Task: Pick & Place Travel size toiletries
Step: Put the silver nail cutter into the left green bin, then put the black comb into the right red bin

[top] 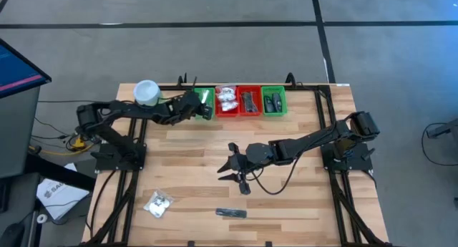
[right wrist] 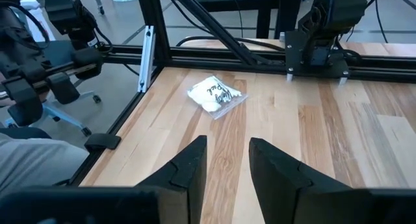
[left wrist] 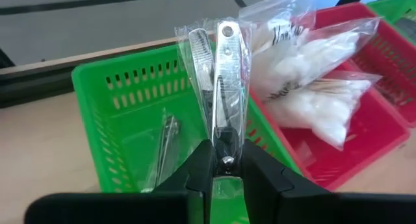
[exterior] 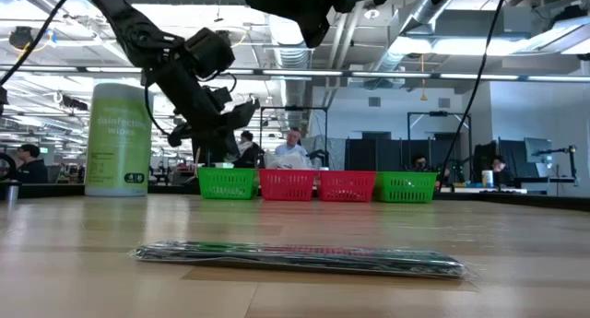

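My left gripper (left wrist: 224, 162) hangs over the far-left green tray (left wrist: 110, 94), shut on a clear packet with a silver metal clipper (left wrist: 221, 74). A second such clipper packet (left wrist: 168, 136) lies inside that tray. My right gripper (top: 230, 168) hovers open above the middle of the table, touching nothing. On the table's near part, a white puffy packet (top: 157, 202) lies at the left and a slim dark packet (top: 231, 212) lies nearer the middle. In the right wrist view the white packet (right wrist: 216, 94) lies ahead of the open fingers. My left gripper pinches the clipper packet by its lower end (left wrist: 226, 146) between its two fingers. The packet runs forward, away from the fingers, along their line. It is lifted clear above the green tray.
Four small trays stand in a row at the far edge: green, red (top: 227, 100) with white packets, red (top: 248, 100) with dark pieces, green (top: 273, 100). A tall light-green canister (top: 147, 93) stands left of them. Bare wood lies between the trays and the near packets.
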